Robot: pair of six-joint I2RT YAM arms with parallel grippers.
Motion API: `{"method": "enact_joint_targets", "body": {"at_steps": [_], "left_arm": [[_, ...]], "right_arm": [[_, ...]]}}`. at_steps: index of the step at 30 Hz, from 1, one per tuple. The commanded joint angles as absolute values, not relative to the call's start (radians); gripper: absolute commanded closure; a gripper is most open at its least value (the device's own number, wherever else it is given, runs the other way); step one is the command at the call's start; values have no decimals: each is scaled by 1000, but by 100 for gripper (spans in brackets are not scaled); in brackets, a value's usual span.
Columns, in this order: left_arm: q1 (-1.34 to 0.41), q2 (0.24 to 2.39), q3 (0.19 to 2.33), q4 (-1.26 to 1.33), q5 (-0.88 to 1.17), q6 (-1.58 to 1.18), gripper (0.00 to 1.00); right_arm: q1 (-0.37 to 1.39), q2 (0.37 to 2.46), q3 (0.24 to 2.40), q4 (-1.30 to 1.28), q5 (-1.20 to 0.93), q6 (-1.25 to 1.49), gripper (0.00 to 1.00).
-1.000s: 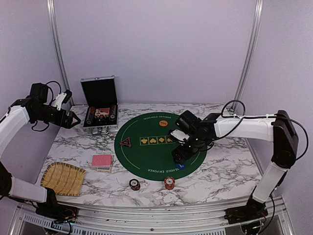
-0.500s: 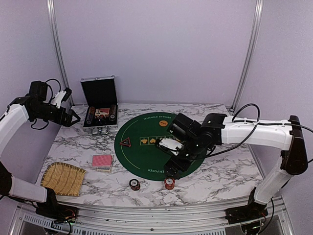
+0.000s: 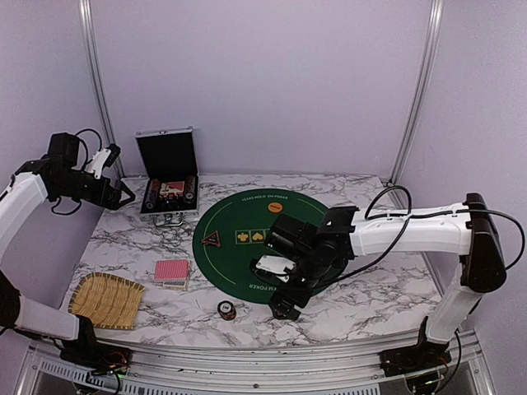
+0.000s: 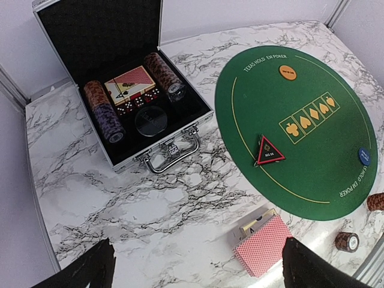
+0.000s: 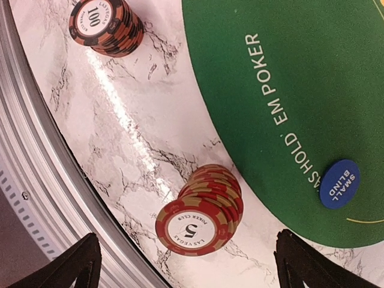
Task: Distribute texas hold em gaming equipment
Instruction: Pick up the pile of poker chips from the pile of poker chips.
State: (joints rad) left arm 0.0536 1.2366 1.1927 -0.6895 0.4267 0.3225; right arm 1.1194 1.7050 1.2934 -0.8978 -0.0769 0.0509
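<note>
The marble worktop [image 3: 370,296] carries a green poker mat [image 3: 247,218]. The red-backed card deck [image 4: 264,243] lies well below the left pincer [image 3: 122,196], which is spread wide and empty. The right pincer [image 3: 285,308] hangs wide too, straddling the red chip stack [image 5: 201,211] directly beneath it on the marble. The 100 stack [image 5: 105,25] sits to one side of it and the blue blind button [image 5: 339,183] to the other. The step appears to be grasping the red stack: descend, then close low so no chips shear off.
</note>
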Motion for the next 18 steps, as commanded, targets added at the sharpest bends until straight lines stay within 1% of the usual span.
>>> {"method": "enact_joint_targets", "body": {"at_steps": [1, 5, 10, 14, 18], "left_arm": [[58, 1247, 1223, -725, 444, 332, 1], [58, 1248, 1225, -727, 440, 334, 1], [57, 1249, 1230, -731, 439, 334, 1], [58, 1253, 1235, -733, 441, 335, 1], [58, 1254, 1238, -734, 441, 333, 1]], "right_arm": [[1129, 1740, 1298, -877, -51, 38, 1], [1128, 1767, 1284, -855, -27, 38, 7], [1129, 1784, 1272, -834, -10, 41, 16], [1129, 1781, 1266, -819, -16, 44, 26], [1129, 1773, 1267, -816, -18, 45, 32]]}}
